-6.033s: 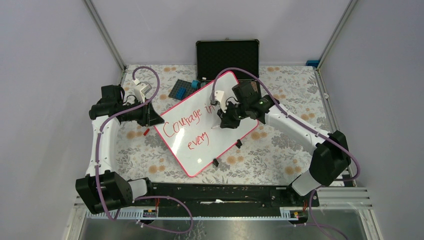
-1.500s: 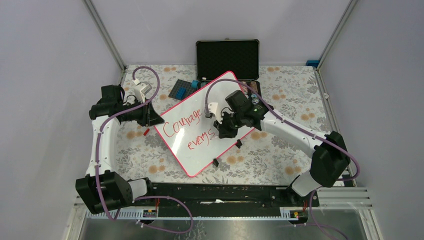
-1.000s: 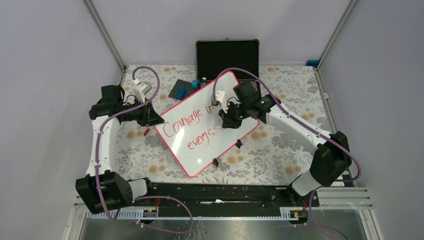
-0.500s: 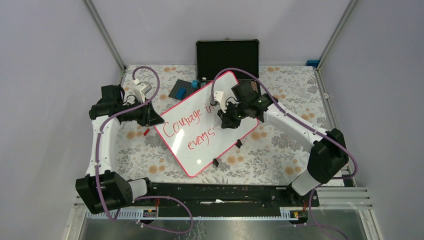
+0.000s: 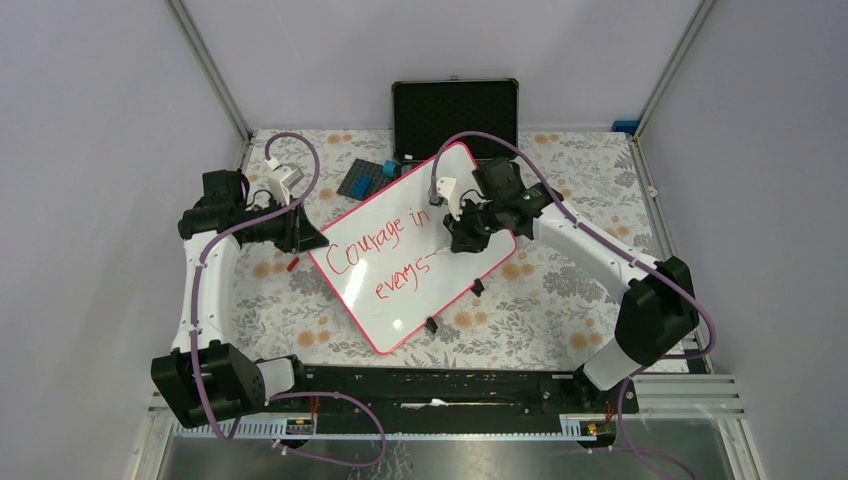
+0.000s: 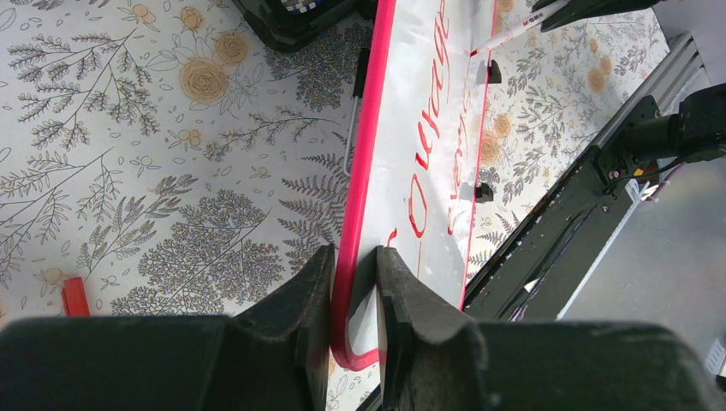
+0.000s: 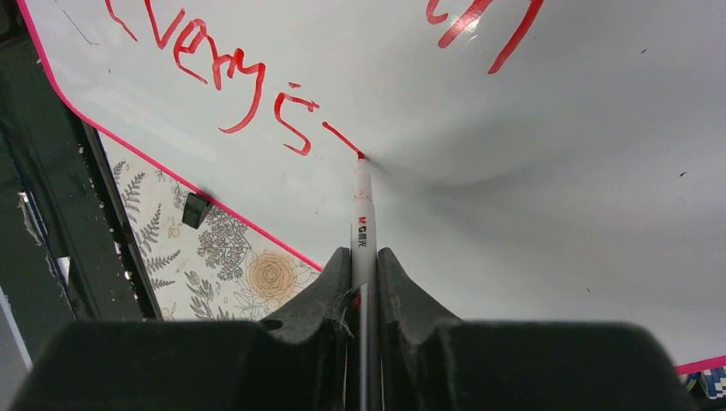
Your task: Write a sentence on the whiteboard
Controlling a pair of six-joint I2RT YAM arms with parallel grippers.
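The whiteboard (image 5: 400, 310) lies slanted across the floral table, its pink-red frame pinched at the left corner by my left gripper (image 5: 318, 240) (image 6: 354, 261). The sentence (image 5: 385, 245) is red handwriting in two lines, "Courage in" above "every s", followed by a short stroke. My right gripper (image 5: 462, 243) (image 7: 364, 257) is shut on a white marker (image 7: 363, 223). The marker's red tip (image 7: 360, 157) touches the board at the end of that stroke, just right of the "s" (image 7: 295, 120).
An open black case (image 5: 455, 115) stands at the back behind the board. A dark baseplate (image 5: 362, 180) with a blue block (image 5: 388, 168) sits left of it. A red cap (image 5: 292, 264) lies by the left gripper. Two black clips (image 5: 478, 287) (image 5: 431, 324) sit on the board's near long edge.
An "s" has been added after "every" since six seconds ago. In the last half second my right gripper slid slightly right, drawing a short stroke after the "s". The left arm is unchanged.
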